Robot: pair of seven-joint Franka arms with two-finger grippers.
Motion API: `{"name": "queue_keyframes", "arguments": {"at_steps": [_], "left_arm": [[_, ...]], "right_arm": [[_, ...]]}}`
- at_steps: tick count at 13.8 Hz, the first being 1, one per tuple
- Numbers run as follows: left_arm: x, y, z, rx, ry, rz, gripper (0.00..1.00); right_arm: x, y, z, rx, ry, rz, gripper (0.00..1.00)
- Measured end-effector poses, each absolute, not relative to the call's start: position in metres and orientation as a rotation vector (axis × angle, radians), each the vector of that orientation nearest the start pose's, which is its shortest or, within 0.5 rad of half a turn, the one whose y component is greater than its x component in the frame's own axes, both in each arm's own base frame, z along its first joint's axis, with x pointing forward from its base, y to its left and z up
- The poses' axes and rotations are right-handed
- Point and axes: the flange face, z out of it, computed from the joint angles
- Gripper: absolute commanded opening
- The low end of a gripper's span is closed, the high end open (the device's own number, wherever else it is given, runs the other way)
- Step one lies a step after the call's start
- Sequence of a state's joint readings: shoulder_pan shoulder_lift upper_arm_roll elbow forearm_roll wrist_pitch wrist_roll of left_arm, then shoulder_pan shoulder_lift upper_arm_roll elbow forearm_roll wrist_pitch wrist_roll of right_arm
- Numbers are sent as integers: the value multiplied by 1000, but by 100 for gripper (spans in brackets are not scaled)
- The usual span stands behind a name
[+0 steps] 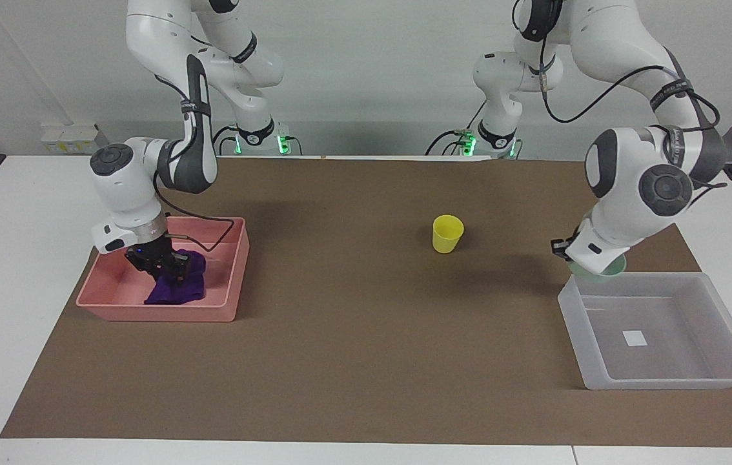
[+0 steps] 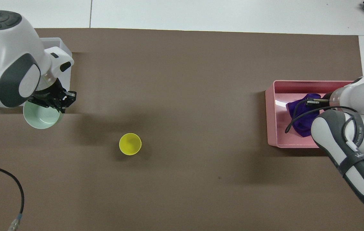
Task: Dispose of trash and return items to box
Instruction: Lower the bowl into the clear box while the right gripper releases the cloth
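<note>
**Overhead view hides much of both end effectors**

Overhead view: the left arm's white wrist covers most of the box [image 2: 63, 48], and the right arm's forearm hides part of the pink tray [image 2: 273, 112].

The mint bowl [image 2: 42, 117] hangs in the air, pinched at its rim by the left end effector [image 2: 56, 101], over the box's wall nearer the robots; in the facing view only a sliver of bowl [image 1: 611, 270] shows under the wrist. The purple wad [image 1: 175, 287] lies in the pink tray directly under the right end effector [image 1: 162, 268], touching it; whether those fingers are spread or pinching cannot be told. The yellow cup [image 1: 447, 233] stands upright on the bench mat, well apart from both.
</note>
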State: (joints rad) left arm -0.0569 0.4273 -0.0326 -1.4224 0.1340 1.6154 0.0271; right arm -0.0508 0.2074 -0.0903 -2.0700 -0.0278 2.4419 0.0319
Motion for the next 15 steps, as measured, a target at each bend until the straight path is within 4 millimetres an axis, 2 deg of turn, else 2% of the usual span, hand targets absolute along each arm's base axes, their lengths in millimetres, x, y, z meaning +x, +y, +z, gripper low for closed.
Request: {"name": "queue_keyframes", "arguments": {"at_steps": [1, 3, 6, 9, 10, 11, 12, 15], "left_arm": [[669, -28, 433, -2974, 270, 306, 0], [684, -21, 426, -2953, 351, 245, 0], [695, -21, 398, -2946, 377, 227, 0], [699, -1, 366, -2950, 348, 292, 0], [699, 6, 359, -2952, 338, 307, 12], [699, 11, 354, -2954, 332, 318, 68], [699, 13, 352, -2954, 331, 324, 100], [700, 11, 353, -2956, 334, 319, 100]], "right_arm": [[592, -77, 354, -3167, 235, -262, 100], [598, -60, 376, -3164, 243, -224, 100], [607, -34, 434, -3161, 253, -170, 100], [600, -35, 497, -3161, 264, -131, 100], [594, -35, 518, -3160, 268, -116, 100], [587, -36, 541, -3159, 272, -102, 100], [580, -36, 560, -3158, 275, -94, 100], [557, -38, 605, -3153, 285, -82, 100]]}}
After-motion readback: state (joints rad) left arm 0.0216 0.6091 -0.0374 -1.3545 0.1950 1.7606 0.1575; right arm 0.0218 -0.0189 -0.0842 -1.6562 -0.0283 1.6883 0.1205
